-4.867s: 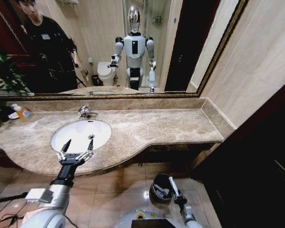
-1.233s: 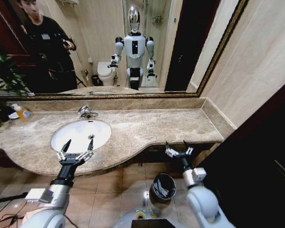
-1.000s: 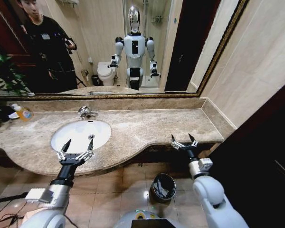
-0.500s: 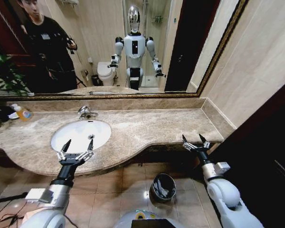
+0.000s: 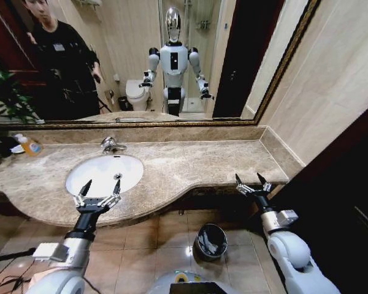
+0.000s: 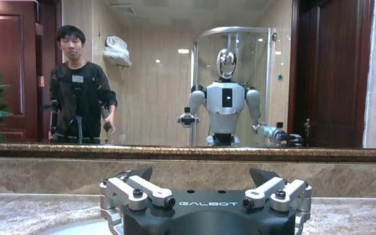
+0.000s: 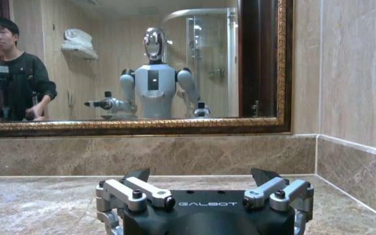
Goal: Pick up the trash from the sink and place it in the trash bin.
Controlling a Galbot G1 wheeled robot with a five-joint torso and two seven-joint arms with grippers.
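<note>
Head view: the left pincer (image 5: 99,190) is held with its fingers spread wide and nothing between them, over the near rim of the white oval basin (image 5: 104,174) set in the beige-brown marble tabletop (image 5: 196,164). The basin lies directly ahead of and just below this pincer — the left arm is clearly the nearer one. No tube, sachet or stick can be made out on the white of the basin in this view; whether trash remains there cannot be told.

The right pincer (image 5: 253,183) is also spread wide and empty, raised at the front edge of the tabletop near its right end, well apart from the basin. The small round dark bin with a shiny metal rim (image 5: 210,239) stands on the tiled floor below the tabletop edge, between the two arms and nearer the right one; small pale pieces appear to lie inside it.

Left wrist view: only a sliver of the basin's rim is seen under the pincer body — its bowl is hidden. Right wrist view: bare marble and wall are seen ahead of the open fingers.
</note>
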